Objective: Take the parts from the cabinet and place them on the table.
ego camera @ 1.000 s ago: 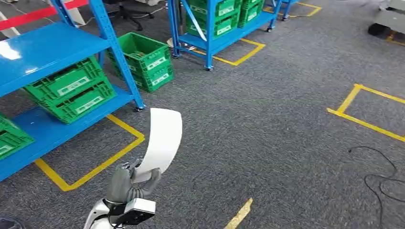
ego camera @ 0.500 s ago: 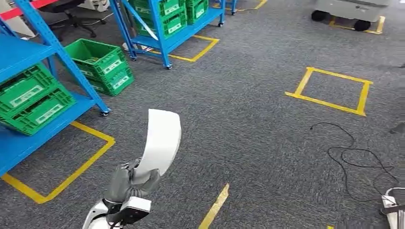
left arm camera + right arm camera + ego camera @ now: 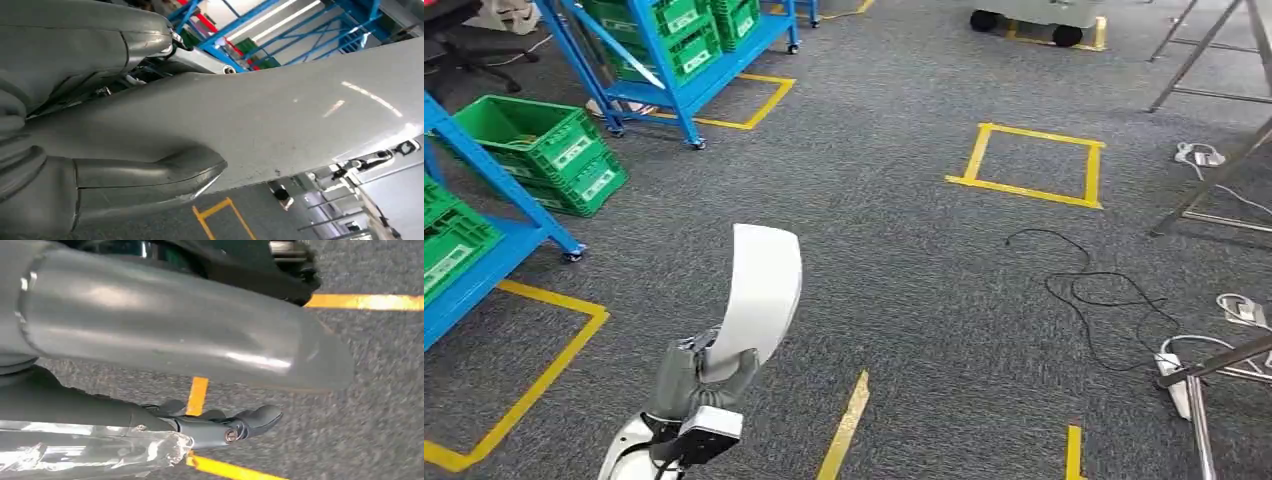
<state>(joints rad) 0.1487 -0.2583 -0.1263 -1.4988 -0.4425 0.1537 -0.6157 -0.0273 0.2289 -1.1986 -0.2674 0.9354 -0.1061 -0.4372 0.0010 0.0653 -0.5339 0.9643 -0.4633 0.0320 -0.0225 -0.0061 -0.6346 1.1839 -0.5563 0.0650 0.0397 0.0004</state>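
Above our left hand point(image 3: 701, 375), the white part point(image 3: 759, 295) stands upright.
We pinch its lower end between thumb and fingers; our right hand point(image 3: 165, 335) hangs over carpet, fingers loosely apart, holding nothing.

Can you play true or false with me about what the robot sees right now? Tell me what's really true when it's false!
1. The left hand holds a curved white part. True.
2. The white part lies flat on the carpet. False: it stands up from the hand, off the floor.
3. The crates near the blue rack are red. False: they are green.
4. A yellow tape square is on the carpet. True.
5. A black cable lies on the carpet. True.
6. The right hand carries a green crate. False: it holds nothing and hangs over the floor.
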